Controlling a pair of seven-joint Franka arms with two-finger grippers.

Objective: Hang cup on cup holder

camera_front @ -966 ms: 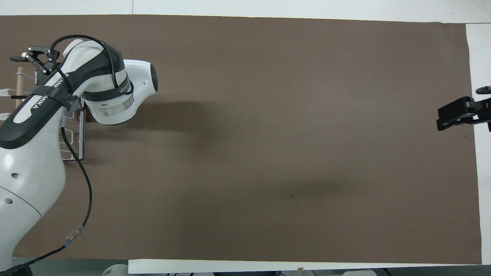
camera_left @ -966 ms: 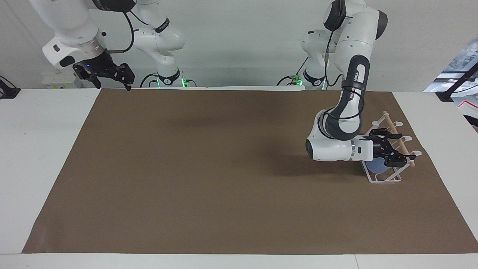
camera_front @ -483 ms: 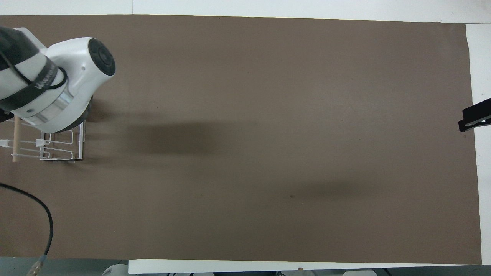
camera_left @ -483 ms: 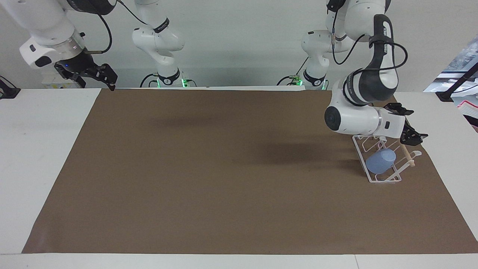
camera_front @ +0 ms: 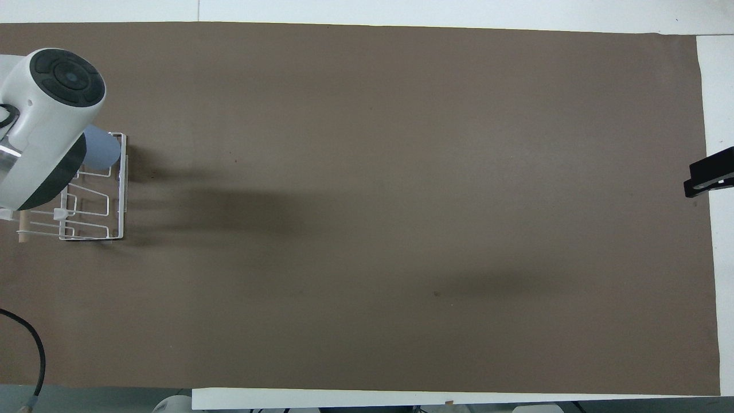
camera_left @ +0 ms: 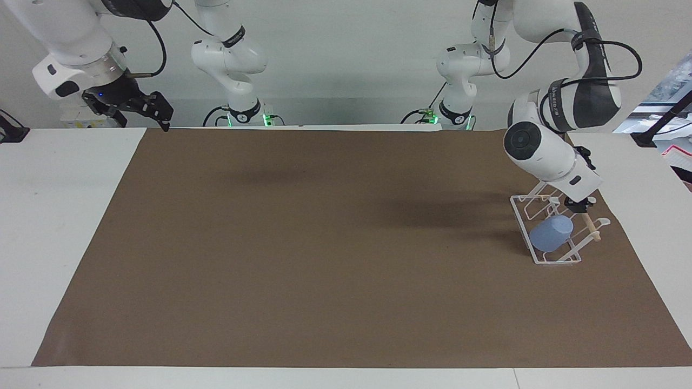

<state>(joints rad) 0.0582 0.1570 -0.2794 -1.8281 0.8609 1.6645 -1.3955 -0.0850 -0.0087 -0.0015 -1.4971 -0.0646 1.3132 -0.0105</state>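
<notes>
The light-blue cup [camera_left: 551, 233] sits tilted on a prong of the white wire cup holder [camera_left: 545, 258], at the holder's end farther from the robots. It also shows in the overhead view [camera_front: 104, 150], on the cup holder [camera_front: 94, 225]. My left gripper [camera_left: 584, 181] is raised over the holder's end nearer the robots. It is open, empty, apart from the cup and mostly hidden by its own wrist. In the overhead view the wrist covers it. My right gripper [camera_left: 139, 114] waits open and empty, in the air at the right arm's end of the table.
The holder stands on a brown mat [camera_left: 324, 243] at the left arm's end of the table. Its wooden dowel [camera_left: 590, 227] sticks out from under the left wrist. White table [camera_left: 54, 216] borders the mat.
My left arm has risen from the cup holder and turned its gripper more downward, leaving the cup on the prong. My right gripper has shifted a little toward its own end of the table.
</notes>
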